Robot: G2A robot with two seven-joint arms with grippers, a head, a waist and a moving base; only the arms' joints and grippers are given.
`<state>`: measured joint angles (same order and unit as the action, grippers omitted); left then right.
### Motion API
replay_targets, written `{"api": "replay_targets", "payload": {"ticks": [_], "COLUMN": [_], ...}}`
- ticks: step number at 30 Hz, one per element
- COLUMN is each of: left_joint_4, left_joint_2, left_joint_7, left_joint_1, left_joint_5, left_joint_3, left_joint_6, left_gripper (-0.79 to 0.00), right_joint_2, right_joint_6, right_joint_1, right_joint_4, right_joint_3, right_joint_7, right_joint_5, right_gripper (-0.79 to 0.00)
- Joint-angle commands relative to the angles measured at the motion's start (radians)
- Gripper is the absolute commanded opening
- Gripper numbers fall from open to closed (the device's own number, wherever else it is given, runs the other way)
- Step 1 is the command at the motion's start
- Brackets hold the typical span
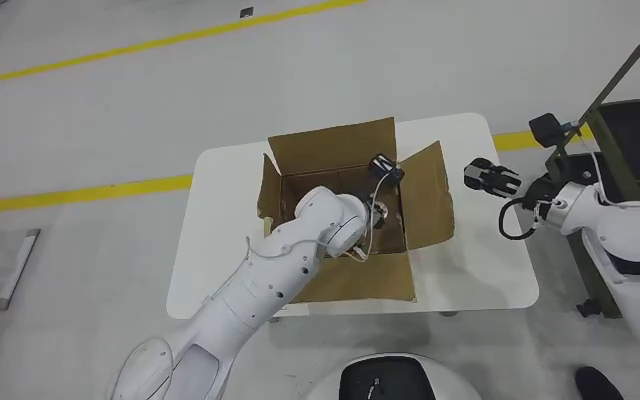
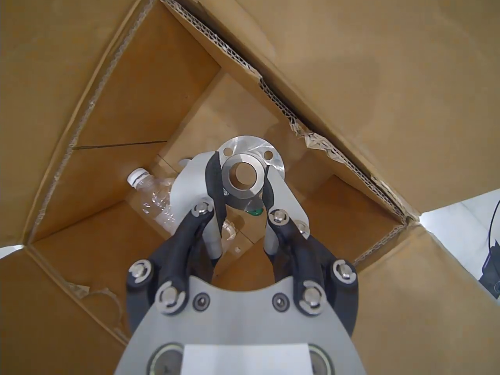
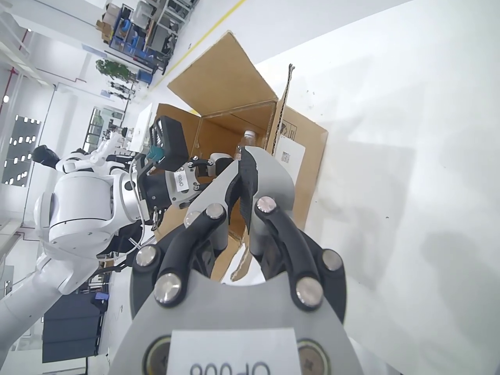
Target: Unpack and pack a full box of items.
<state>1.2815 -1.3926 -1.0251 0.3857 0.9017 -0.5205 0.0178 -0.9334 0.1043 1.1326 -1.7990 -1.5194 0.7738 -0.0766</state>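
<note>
Left jaws are letting go of a likely heavy, slick flange at its hub inside the box; right jaws, together, are hovering at three o'clock.

Inside the cardboard box, the fingers of the left gripper hid part of the clear plastic bottle; a green thing behind the metal flange was too covered to identify.

Pale grey floor crossed by yellow lines. White round-cornered table in the middle. Far off, under bright light, tall shelves holding blue bins, leafy plant near them.
</note>
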Motion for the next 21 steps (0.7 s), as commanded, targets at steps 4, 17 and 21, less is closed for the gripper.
{"api": "replay_targets", "payload": {"ticks": [4,17,21], "left_joint_4": [-0.033,0.108,0.250], "left_joint_2": [-0.019,-0.004,0.031], "left_joint_7": [-0.007,-0.002,-0.029], "left_joint_1": [-0.010,0.012,0.070], "left_joint_5": [-0.001,0.039,0.087], "left_joint_3": [0.005,-0.113,-0.216], "left_joint_6": [0.009,0.019,0.006], "left_gripper": [0.000,0.000,0.000], "right_joint_2": [0.000,-0.007,-0.013], "right_joint_6": [0.003,0.061,0.039], "right_joint_1": [-0.013,-0.077,-0.096], "right_joint_4": [0.020,0.157,0.217], "right_joint_3": [0.008,0.053,0.069], "right_joint_7": [0.014,0.125,0.152], "right_joint_5": [0.004,0.145,0.236], "right_gripper": [-0.742,-0.342,-0.336]}}
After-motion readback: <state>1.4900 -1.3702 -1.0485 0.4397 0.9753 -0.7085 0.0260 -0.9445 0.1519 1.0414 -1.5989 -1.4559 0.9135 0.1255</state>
